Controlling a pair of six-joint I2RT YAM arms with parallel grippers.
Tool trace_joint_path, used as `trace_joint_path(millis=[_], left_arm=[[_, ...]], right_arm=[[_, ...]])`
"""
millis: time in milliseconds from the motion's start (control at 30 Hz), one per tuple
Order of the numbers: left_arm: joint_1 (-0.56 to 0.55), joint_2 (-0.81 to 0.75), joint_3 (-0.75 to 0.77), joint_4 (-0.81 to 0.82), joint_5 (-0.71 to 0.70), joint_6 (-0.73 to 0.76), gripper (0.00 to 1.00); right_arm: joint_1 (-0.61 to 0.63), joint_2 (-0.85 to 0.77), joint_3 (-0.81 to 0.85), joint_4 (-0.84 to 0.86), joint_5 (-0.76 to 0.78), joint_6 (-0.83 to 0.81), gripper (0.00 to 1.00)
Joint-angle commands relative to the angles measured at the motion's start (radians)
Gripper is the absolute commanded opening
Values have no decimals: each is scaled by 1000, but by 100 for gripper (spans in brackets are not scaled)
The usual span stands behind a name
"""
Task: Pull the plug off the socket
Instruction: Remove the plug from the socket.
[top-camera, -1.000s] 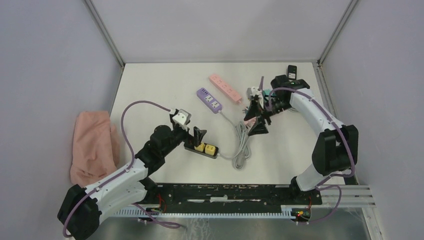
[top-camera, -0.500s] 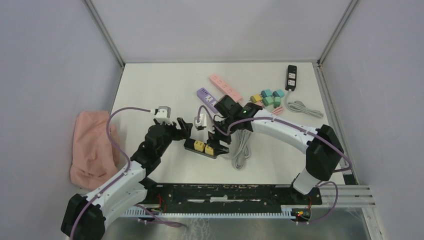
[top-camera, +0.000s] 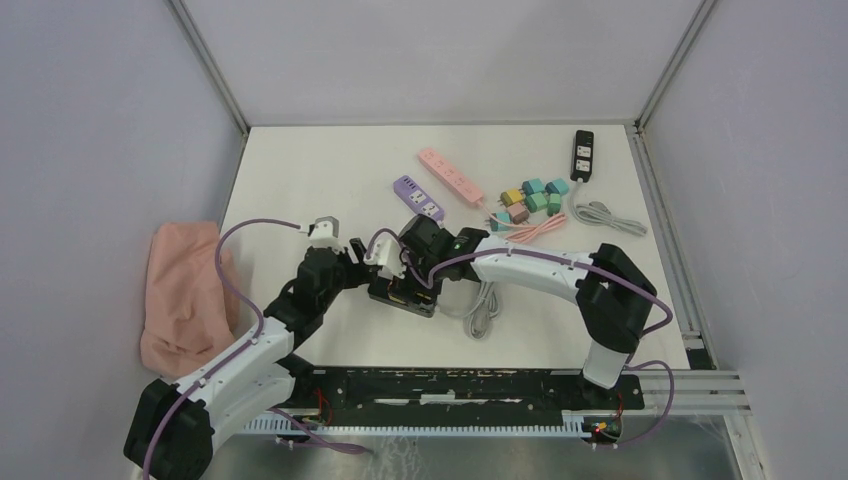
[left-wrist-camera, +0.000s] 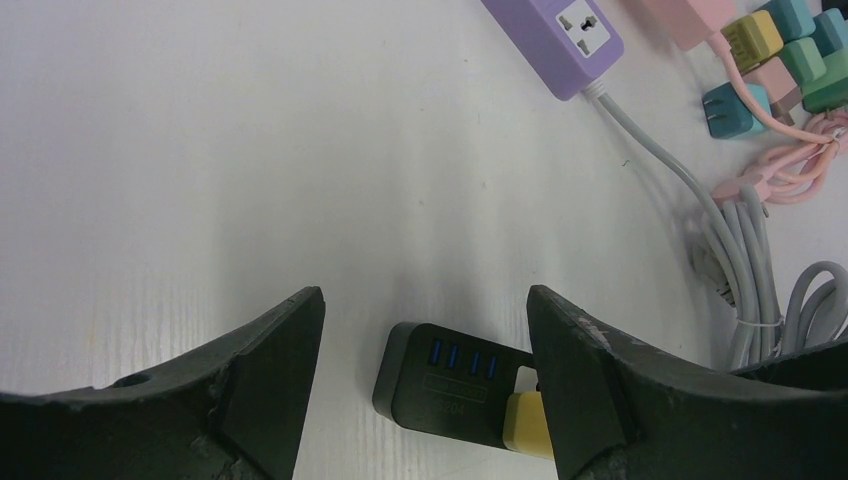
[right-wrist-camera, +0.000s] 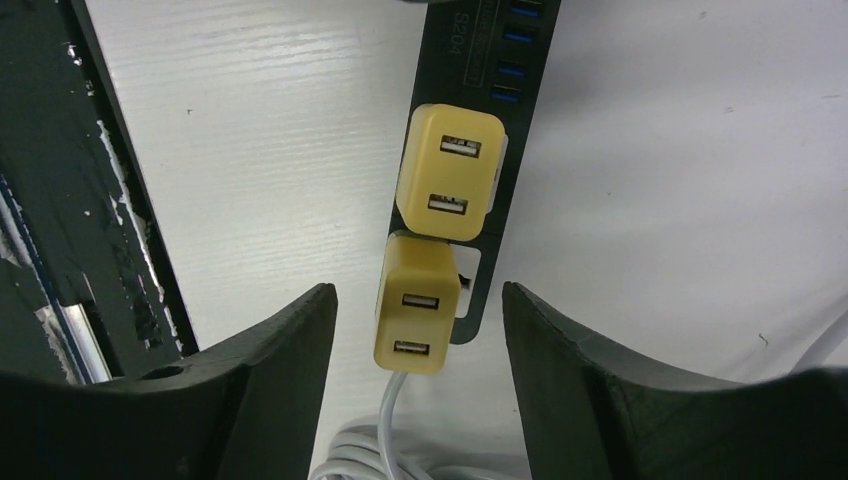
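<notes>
The black socket strip (top-camera: 422, 304) lies on the white table between both arms, with two yellow plugs in it. My left gripper (left-wrist-camera: 425, 300) hangs open over its end with the blue ports (left-wrist-camera: 455, 385), the fingers apart from it; one yellow plug (left-wrist-camera: 525, 425) peeks out beside the right finger. In the right wrist view the two yellow plugs (right-wrist-camera: 447, 175) (right-wrist-camera: 415, 310) sit in a row on the strip (right-wrist-camera: 515, 70). My right gripper (right-wrist-camera: 418, 295) stands open astride the nearer plug, touching nothing. A grey cord (right-wrist-camera: 400, 430) runs out below that plug.
A purple strip (top-camera: 418, 199) and a pink strip (top-camera: 451, 176) lie behind. Several coloured plugs (top-camera: 535, 198), a pink cable (top-camera: 535, 228) and another black strip (top-camera: 582, 155) are at the back right. A grey cord bundle (top-camera: 485, 300) lies right of the socket. A pink cloth (top-camera: 187, 292) lies left.
My right arm has swung from the back right across to the black socket strip and come down over its plugs. The left gripper has drawn back to the left and sunk lower. Both jaws have narrowed.
</notes>
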Motion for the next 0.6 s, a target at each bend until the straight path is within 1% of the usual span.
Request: trace_joint_path(millis=[0, 67, 167, 233, 300, 367, 567], left_arm=[[7, -9, 40, 7, -25, -40, 80], [6, -14, 37, 7, -22, -33, 80], [7, -14, 29, 14, -7, -24, 80], [7, -8, 21, 30, 26, -7, 81], [6, -5, 10, 71, 87, 18, 82], [6, -9, -6, 127, 157, 42, 84], [7, -35, -72, 356, 404, 108, 92]], right_arm=[[14, 26, -6, 48, 36, 33, 64], [13, 29, -8, 43, 25, 27, 52], [7, 13, -12, 14, 3, -6, 29], [-19, -10, -21, -26, -66, -58, 21], [-60, -40, -32, -81, -164, -130, 15], [-106, -68, -40, -184, -248, -242, 12], [-231, -122, -82, -351, -288, -495, 13]])
